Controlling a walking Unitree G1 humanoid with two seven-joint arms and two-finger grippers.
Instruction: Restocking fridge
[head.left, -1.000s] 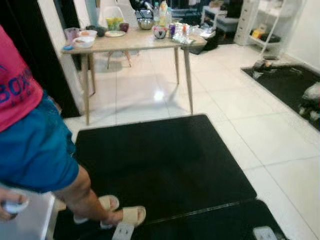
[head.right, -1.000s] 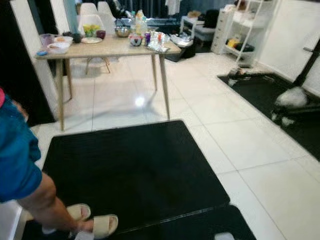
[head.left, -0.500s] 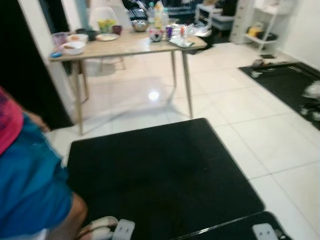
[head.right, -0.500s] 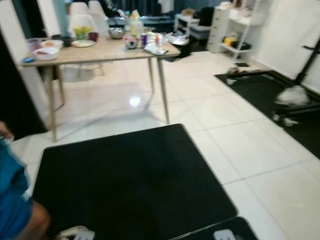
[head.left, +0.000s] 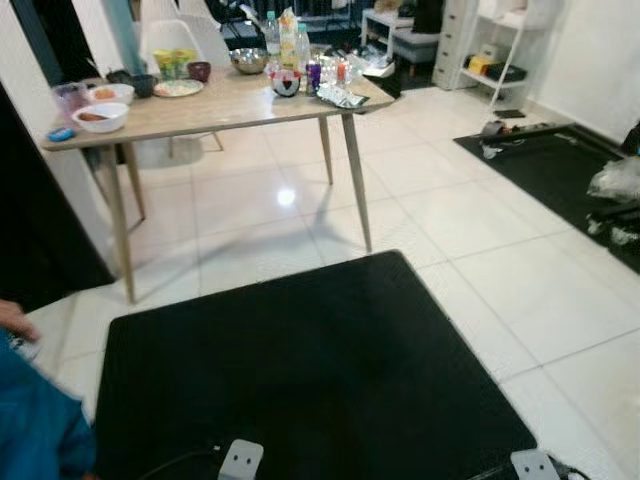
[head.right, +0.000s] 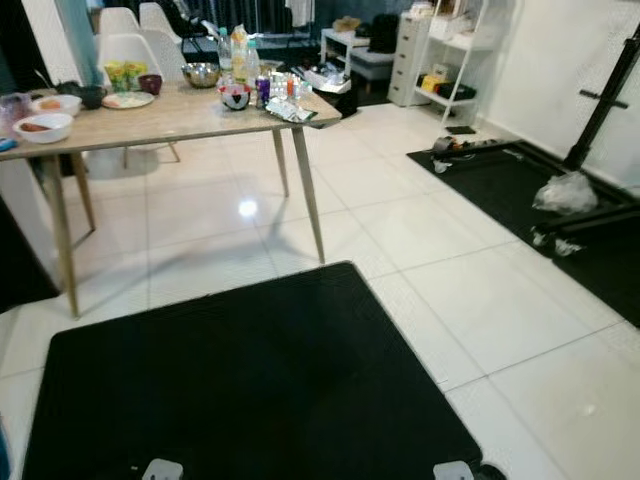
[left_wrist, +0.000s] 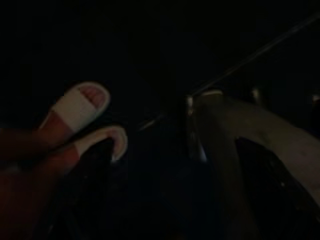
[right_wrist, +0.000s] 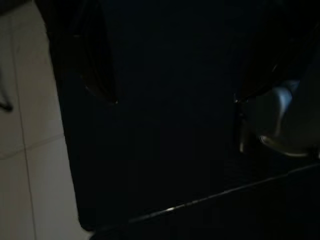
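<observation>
A wooden table (head.left: 215, 100) stands across the room and carries bottles (head.left: 285, 25), a metal bowl (head.left: 248, 60), cans (head.left: 314, 75) and a white bowl (head.left: 100, 116) of food. Both arms hang low over a black floor mat (head.left: 310, 370). In the dark right wrist view my right gripper (right_wrist: 174, 100) is open above the mat, nothing between its fingers. The left wrist view is very dark. There my left gripper (left_wrist: 172, 145) looks open, with a person's feet in white slippers (left_wrist: 80, 107) beyond it.
A person in blue shorts (head.left: 35, 435) stands close at my left, one hand (head.left: 15, 320) showing. White chairs (head.right: 125, 45) sit behind the table. White shelves (head.right: 440, 50) line the back right. A second dark mat (head.right: 520, 190) with gear lies to the right.
The whole picture has shifted: I have moved forward, nearer the table. The person has slid almost out of the left edge, and the table now sits further left and lower in view.
</observation>
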